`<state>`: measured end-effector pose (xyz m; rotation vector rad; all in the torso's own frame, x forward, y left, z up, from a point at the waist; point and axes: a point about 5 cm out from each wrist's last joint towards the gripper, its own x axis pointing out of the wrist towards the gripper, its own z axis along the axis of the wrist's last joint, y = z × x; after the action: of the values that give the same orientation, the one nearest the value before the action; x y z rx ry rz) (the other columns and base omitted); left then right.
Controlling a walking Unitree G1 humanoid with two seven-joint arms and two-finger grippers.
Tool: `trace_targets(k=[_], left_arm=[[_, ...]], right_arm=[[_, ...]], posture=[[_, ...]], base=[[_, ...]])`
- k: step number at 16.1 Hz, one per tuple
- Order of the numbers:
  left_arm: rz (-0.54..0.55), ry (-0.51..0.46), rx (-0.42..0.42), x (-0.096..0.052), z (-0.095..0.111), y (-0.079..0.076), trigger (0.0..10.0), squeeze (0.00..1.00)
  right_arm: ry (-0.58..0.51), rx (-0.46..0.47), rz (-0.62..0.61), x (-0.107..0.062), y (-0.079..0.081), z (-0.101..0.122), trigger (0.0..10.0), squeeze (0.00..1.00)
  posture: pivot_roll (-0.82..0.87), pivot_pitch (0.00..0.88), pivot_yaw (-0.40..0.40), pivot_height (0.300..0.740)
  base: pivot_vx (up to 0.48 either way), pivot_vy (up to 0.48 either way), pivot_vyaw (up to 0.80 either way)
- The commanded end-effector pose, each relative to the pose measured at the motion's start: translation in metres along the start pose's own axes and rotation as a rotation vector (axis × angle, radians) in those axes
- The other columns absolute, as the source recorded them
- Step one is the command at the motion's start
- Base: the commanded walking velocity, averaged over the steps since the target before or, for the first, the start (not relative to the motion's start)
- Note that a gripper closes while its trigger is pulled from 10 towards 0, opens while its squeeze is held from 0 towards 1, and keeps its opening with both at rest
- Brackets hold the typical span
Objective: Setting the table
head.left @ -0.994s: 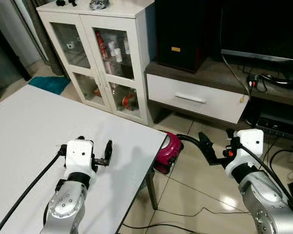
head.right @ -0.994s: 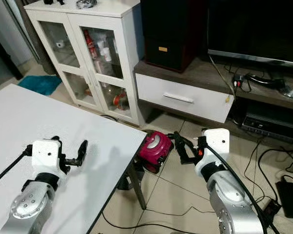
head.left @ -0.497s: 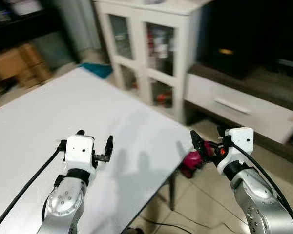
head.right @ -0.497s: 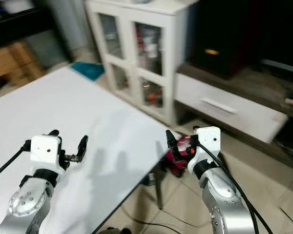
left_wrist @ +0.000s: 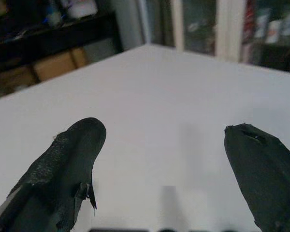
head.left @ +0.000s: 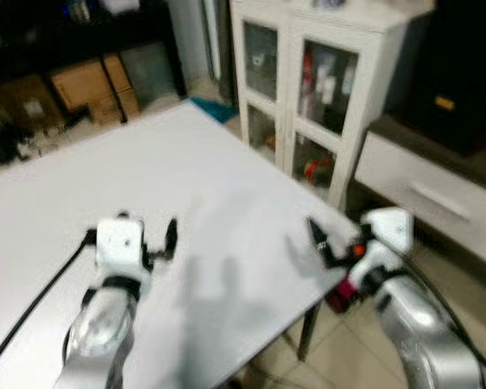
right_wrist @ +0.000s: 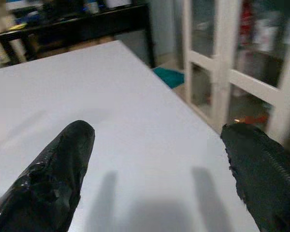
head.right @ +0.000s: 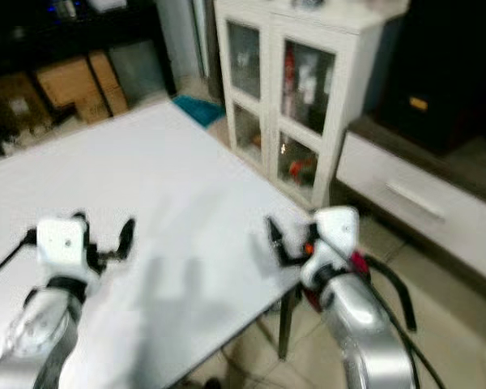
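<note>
White table (head.left: 146, 178) — black fingers (left_wrist: 63, 164) (matte)

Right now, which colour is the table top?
White; the table shows it best in the left wrist view.

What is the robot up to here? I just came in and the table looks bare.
Nothing is being handled yet. The robot stands at the white table with both arms held out over it. The left pincer hovers open above the tabletop, holding nothing. The right pincer is open too, near the table's corner on the side of the white glass-door cabinet. The head views are blurred, which fits the robot moving. No dishes or cutlery can be made out on the tabletop.
</note>
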<state>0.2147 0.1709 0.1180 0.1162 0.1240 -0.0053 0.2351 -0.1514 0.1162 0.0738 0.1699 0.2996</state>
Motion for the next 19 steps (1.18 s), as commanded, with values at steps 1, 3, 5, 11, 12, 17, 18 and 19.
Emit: trace_targets(k=[1,3,5,11,12,17,18,19], left_arm=[[0.014,-0.003,0.006,-0.003,0.002,0.001,10.0,0.00],[0.025,-0.001,0.017,-0.009,0.003,0.001,10.0,0.00],[0.038,-0.008,0.045,-0.012,0.005,0.004,10.0,0.00],[0.049,0.014,0.051,-0.021,0.004,0.004,10.0,0.00],[0.053,0.018,0.066,-0.021,0.004,0.004,10.0,0.00],[0.062,0.010,0.088,-0.017,0.008,0.006,10.0,0.00],[0.064,0.011,0.097,-0.016,0.008,0.008,10.0,0.00],[0.066,0.011,0.101,-0.015,0.009,0.009,10.0,0.00]], right_arm=[[0.006,-0.003,0.010,0.002,0.000,0.000,10.0,1.00],[-0.002,0.010,0.052,0.007,0.003,0.003,10.0,1.00],[-0.005,0.010,0.090,0.011,0.008,0.004,10.0,0.94],[0.034,0.046,0.137,0.013,0.014,-0.004,10.0,0.00],[0.035,0.049,0.128,0.014,0.013,-0.004,10.0,0.00],[0.032,0.060,0.097,0.019,0.010,-0.004,10.0,0.00],[0.031,0.059,0.095,0.020,0.011,-0.004,10.0,0.00],[0.026,0.049,0.097,0.020,0.012,-0.003,10.0,0.00]], posture=[[-0.15,0.000,0.096,0.740],[-0.12,0.000,0.070,0.740],[-0.11,0.000,0.062,0.740],[-0.09,0.000,0.052,0.740],[-0.09,0.000,0.050,0.740],[-0.08,0.000,0.047,0.740],[-0.08,0.000,0.049,0.740],[-0.08,0.000,0.052,0.740]], base=[[0.000,0.000,0.80],[0.000,0.000,0.80],[0.000,0.000,0.80],[0.000,0.177,0.80],[0.000,0.382,0.80],[0.000,0.388,0.80],[0.000,0.390,0.80],[0.000,0.390,0.00]])
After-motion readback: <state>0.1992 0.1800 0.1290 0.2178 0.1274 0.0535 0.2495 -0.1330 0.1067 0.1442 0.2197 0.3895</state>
